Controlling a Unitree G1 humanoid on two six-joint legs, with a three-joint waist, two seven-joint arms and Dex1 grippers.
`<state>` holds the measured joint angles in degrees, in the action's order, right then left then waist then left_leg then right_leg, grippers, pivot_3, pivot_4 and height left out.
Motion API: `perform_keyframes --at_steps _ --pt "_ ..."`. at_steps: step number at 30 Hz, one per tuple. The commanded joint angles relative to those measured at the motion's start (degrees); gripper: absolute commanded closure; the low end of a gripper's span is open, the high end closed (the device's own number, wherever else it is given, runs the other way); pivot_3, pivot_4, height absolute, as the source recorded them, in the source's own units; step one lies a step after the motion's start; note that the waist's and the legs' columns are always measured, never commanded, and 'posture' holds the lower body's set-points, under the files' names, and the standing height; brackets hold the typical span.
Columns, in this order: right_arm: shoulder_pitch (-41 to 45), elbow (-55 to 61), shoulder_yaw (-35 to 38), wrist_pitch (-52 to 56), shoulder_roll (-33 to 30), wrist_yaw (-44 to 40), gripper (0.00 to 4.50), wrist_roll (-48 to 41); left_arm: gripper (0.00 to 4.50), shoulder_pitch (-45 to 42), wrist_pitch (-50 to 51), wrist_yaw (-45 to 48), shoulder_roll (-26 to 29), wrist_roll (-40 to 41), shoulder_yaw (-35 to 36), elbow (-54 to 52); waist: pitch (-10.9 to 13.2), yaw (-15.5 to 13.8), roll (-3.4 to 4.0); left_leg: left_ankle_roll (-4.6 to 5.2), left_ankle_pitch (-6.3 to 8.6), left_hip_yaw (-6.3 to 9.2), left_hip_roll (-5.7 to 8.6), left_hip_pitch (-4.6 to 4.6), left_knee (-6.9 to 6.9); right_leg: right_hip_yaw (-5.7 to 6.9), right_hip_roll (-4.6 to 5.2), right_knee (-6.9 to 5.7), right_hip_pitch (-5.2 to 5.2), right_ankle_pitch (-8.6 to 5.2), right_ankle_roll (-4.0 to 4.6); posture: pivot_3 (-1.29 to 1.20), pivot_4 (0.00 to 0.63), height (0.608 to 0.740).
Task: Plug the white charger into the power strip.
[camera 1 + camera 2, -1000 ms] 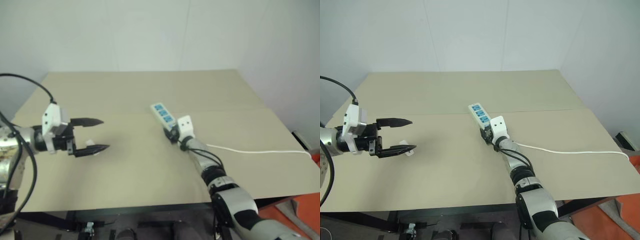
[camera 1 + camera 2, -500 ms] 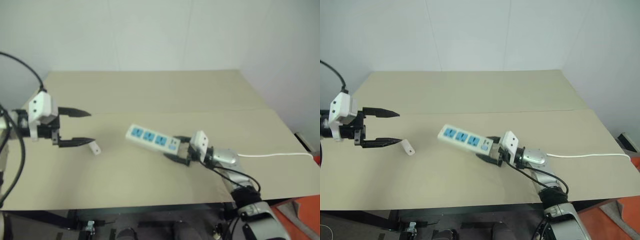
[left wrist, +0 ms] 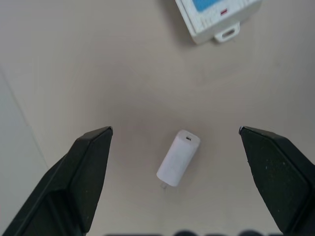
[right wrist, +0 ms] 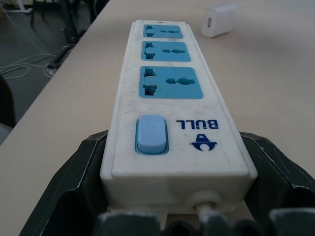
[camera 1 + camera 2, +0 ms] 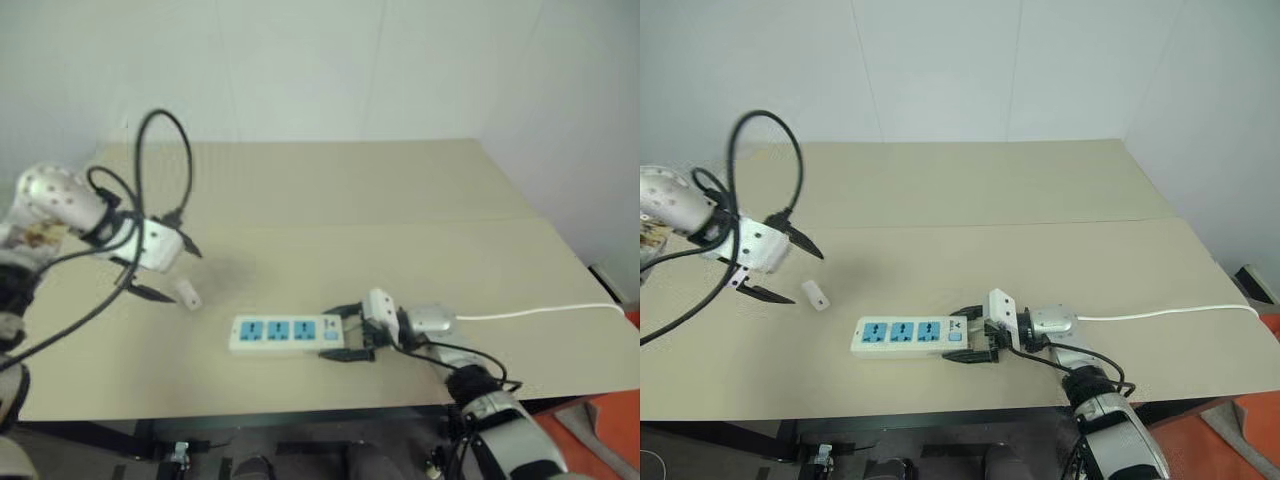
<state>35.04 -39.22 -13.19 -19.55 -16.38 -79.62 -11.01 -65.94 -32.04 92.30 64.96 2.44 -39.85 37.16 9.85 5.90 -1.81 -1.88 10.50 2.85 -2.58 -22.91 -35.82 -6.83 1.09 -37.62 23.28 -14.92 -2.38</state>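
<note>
The small white rectangular charger (image 5: 817, 296) lies flat on the beige tabletop (image 5: 1040, 190), apart from the long white power strip (image 5: 908, 336) with three blue socket faces, which rests nearer the table's front edge. The left gripper (image 3: 174, 147) hangs above the charger, black fingers (image 3: 88, 162) spread wide on either side of it, touching nothing. The right gripper (image 5: 971, 338) clasps the strip's switch end, where a thin white cord (image 5: 1160, 315) trails off.

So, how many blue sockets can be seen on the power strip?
3, in one row along the power strip: one beside the switch at the cord end, one in the middle, one at the end nearest the white charger.
</note>
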Motion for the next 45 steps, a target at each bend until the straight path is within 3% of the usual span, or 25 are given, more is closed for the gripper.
perform_keyframes --at_steps 1,6,19,31,34,41,45 --pt "1.3 0.3 0.3 -0.2 0.9 -1.2 1.06 -0.5 0.00 -7.0 -6.4 0.2 -4.1 -12.0 -5.5 7.8 0.0 -0.3 0.00 0.00 0.00 -0.01 0.01 0.01 -0.01 -0.01 0.00 -0.01 0.01 0.00 0.00 0.00 0.150 0.740" --pt "1.2 0.6 0.7 0.1 0.7 -0.7 1.06 -0.1 0.00 -10.3 -9.1 0.2 -10.5 -13.6 -7.9 12.9 0.0 -0.3 0.00 0.00 0.00 0.00 0.01 -0.03 -0.06 -0.01 0.00 -0.02 0.00 0.00 0.00 0.00 0.150 0.740" --pt "-0.1 3.2 1.8 2.5 0.7 2.3 1.06 -0.5 0.00 -8.9 -18.9 -0.9 -14.6 -19.4 -7.3 21.1 0.0 -0.4 0.00 0.05 0.03 0.02 0.03 -0.04 -0.11 -0.02 0.00 -0.11 0.01 -0.01 -0.02 0.00 0.150 0.740" --pt "-1.1 5.7 2.0 4.7 1.1 4.3 1.06 -1.1 0.00 -7.5 -24.6 -17.6 -18.0 -34.5 -6.1 27.4 0.0 -0.4 -0.01 0.06 0.03 0.04 0.04 -0.04 -0.10 -0.02 0.00 -0.11 0.01 -0.01 -0.02 0.00 0.150 0.740" --pt "-1.4 6.3 2.1 5.3 1.2 4.8 1.06 -1.1 0.00 -7.4 -24.8 -26.1 -18.5 -39.8 -6.9 27.8 0.0 -0.4 -0.01 0.05 0.03 0.05 0.04 -0.04 -0.10 -0.02 0.00 -0.13 0.00 -0.01 -0.02 0.00 0.150 0.740" --pt "-1.0 6.7 2.3 6.2 1.3 5.4 1.06 -1.3 0.00 -7.3 -25.2 -31.5 -20.6 -44.6 -7.0 30.4 0.0 -0.4 0.00 0.05 0.03 0.05 0.06 -0.01 -0.10 -0.02 0.01 -0.16 0.00 -0.01 -0.02 0.00 0.150 0.740" --pt "-1.0 6.8 2.5 6.4 1.4 5.7 1.06 -1.3 1.22 -7.2 -25.6 -27.8 -21.2 -43.9 -6.2 32.0 0.0 -0.4 0.00 0.05 0.03 0.04 0.07 0.07 -0.10 -0.03 0.01 -0.34 -0.01 -0.01 -0.03 0.00 0.150 0.740"
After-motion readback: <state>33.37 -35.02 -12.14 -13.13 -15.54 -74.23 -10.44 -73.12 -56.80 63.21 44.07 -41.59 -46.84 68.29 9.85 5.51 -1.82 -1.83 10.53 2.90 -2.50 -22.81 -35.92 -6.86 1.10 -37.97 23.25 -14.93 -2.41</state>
